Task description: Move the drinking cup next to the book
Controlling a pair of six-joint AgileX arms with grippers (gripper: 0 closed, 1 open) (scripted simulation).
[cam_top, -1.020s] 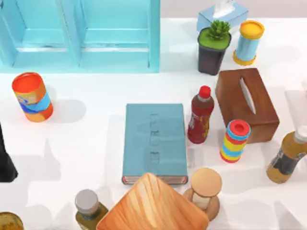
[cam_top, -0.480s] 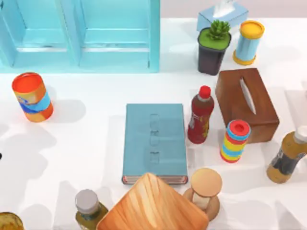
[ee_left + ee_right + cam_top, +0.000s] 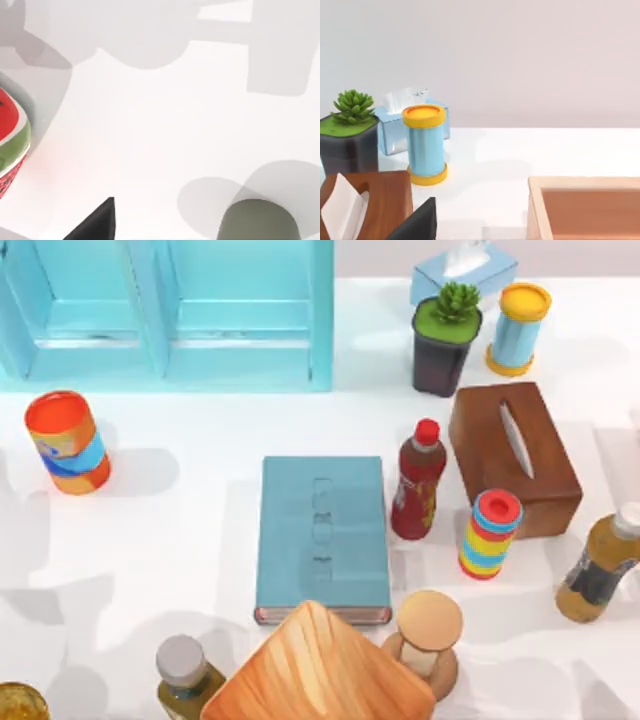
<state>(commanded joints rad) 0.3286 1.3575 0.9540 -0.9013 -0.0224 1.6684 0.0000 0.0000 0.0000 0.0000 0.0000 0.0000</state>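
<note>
— Near my left hand [image 3: 100,227], where's the drinking cup [image 3: 259,220]?
— Not on the worktop [image 3: 165,125] just ahead, which is bare; whether the hand is open or closed I cannot tell
— And the book [image 3: 322,537]?
— Flat mid-worktop, awaiting it; right hand [image 3: 417,225] idles by the tissue box [image 3: 385,200], state unclear

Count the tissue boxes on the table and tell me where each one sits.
2. A brown wooden tissue box sits right of the red bottle. A light blue tissue box sits at the far edge, behind the potted plant. Others may be hidden.
</note>
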